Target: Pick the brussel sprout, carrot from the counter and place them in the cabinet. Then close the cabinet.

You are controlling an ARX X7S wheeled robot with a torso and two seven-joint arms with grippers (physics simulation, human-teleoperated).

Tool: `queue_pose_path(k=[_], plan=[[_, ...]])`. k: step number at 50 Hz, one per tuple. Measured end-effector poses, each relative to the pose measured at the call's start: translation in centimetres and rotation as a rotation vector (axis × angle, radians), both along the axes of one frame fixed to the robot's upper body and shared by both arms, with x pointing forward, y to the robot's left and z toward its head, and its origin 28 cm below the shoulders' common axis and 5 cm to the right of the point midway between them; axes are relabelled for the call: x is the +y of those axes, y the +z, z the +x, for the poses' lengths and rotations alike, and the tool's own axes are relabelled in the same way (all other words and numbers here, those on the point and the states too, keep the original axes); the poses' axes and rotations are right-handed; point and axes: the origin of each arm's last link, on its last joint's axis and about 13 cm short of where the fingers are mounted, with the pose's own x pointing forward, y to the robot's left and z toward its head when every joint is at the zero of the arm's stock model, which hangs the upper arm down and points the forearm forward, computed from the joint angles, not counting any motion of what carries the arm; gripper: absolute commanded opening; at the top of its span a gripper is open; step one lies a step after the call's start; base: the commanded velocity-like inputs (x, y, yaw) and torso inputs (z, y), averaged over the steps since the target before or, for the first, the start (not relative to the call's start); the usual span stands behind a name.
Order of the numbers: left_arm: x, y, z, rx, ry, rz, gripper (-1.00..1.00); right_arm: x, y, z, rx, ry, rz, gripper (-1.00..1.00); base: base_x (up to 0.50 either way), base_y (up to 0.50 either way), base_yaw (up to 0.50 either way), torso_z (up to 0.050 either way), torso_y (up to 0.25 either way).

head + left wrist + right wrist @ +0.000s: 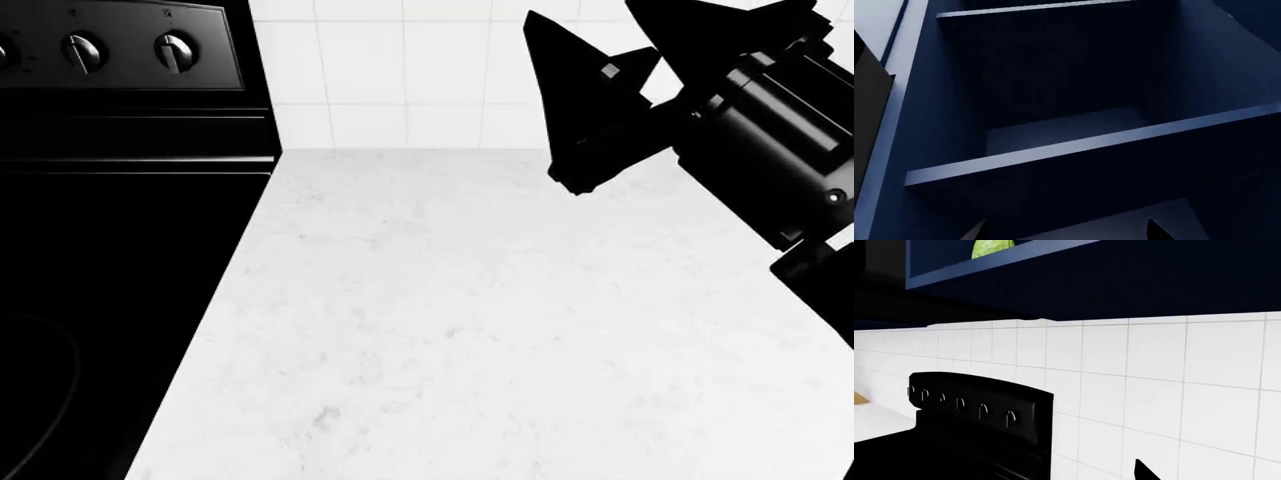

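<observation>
**Head view: bare white bench, right hand raised**

Head view shows the white stone-look bench (pixel 454 330) with faint grey veining, a black stove (pixel 120 250) along its left edge and a white tiled wall (pixel 400 80) at its far edge. The right hand (pixel 641 60) hangs above the far right corner, its black fingers spread apart and gripping nothing. The right wrist view catches the pale yellow-green leafy brussel sprout (pixel 992 247) inside the dark blue cabinet (pixel 1121 280) above the stove. The left wrist view looks into blue shelves (pixel 1074 145); whether the left hand is released or clenched cannot be told.

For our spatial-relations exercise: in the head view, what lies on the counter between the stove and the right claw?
Nothing: the head view shows only bare white counter between the black stove and the right claw.
</observation>
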Motion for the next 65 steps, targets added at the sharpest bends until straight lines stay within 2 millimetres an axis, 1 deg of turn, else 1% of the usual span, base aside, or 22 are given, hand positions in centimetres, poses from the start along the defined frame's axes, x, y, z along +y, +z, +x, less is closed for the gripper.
queue_pose_path(k=[15, 25, 39, 47, 65], plan=[[-0.4, -0.9, -2.8, -0.186, -0.006, 0.008, 1.0, 0.0, 0.1, 0.0, 0.0, 0.002, 0.003, 1.0, 0.0, 0.0, 0.0, 0.0, 0.0], [-0.7, -2.8, -3.7, -0.217, -0.004, 0.042, 1.0, -0.1, 0.2, 0.0, -0.004, 0.0, 0.003, 1.0, 0.0, 0.0, 0.0, 0.0, 0.0], [-0.4, -6.5, -4.1, -0.169, -0.044, 0.12, 1.0, -0.6, 0.5, -0.2, -0.014, -0.018, 0.006, 1.0, 0.0, 0.0, 0.0, 0.0, 0.0], [-0.3, -8.6, -4.1, -0.131, -0.082, 0.196, 1.0, -0.8, 0.5, -0.3, -0.016, -0.027, 0.01, 1.0, 0.0, 0.0, 0.0, 0.0, 0.0], [-0.2, -13.1, -3.1, -0.006, -0.133, 0.367, 1.0, -1.2, -0.3, -0.4, -0.004, -0.044, 0.019, 1.0, 0.0, 0.0, 0.0, 0.0, 0.0]])
